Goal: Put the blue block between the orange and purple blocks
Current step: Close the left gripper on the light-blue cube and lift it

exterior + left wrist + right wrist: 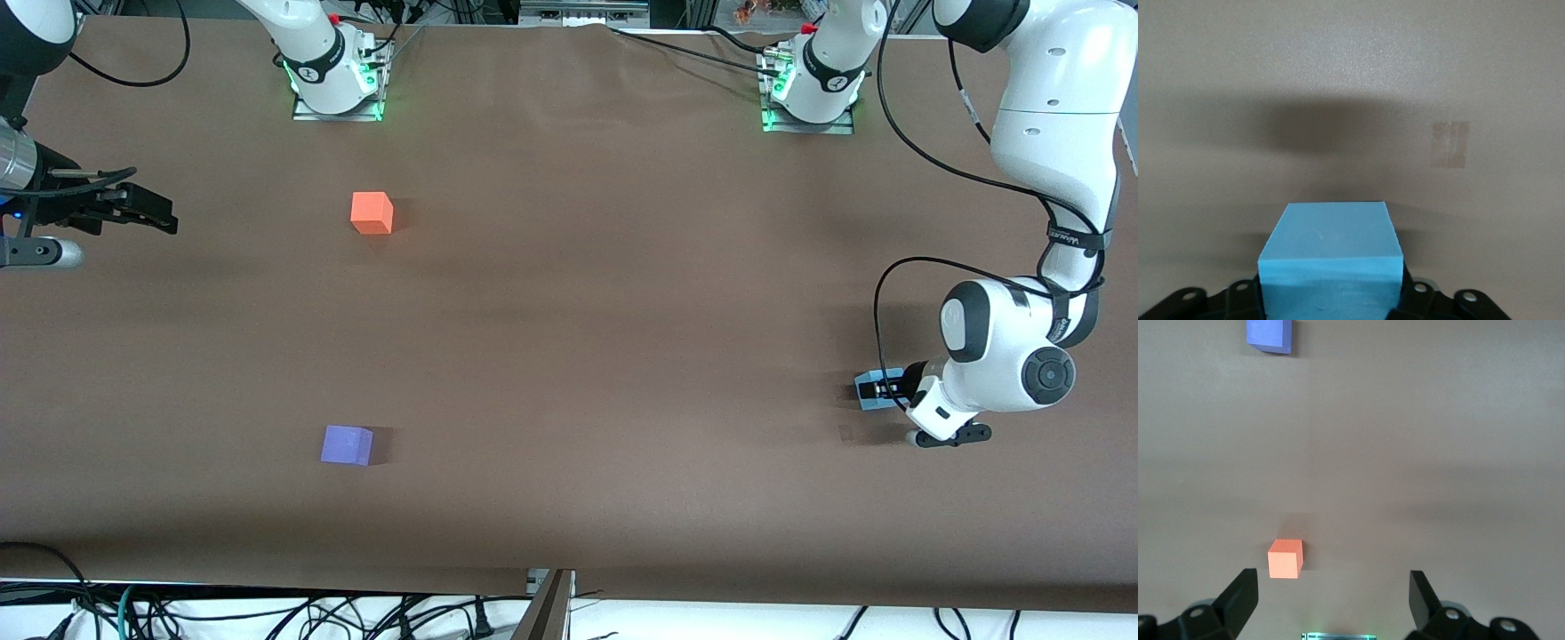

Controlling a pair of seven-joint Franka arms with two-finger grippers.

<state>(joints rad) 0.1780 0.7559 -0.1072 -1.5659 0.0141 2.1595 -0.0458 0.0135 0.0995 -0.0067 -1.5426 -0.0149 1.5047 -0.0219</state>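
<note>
Blue block is seen gripped on the table by the left gripper, well apart from orange block and purple block, toward the right arm's end. Left wrist view: block clamped between jaws. Right wrist view: right gripper is held spread and empty, waiting.

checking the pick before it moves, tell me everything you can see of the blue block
The blue block is a small light sky-blue cube, matte and foam-like, with plain faces. It sits level at the left arm's end of the brown table, far from the other cubes. The left gripper is shut on it, fingers against two of its sides.
</note>
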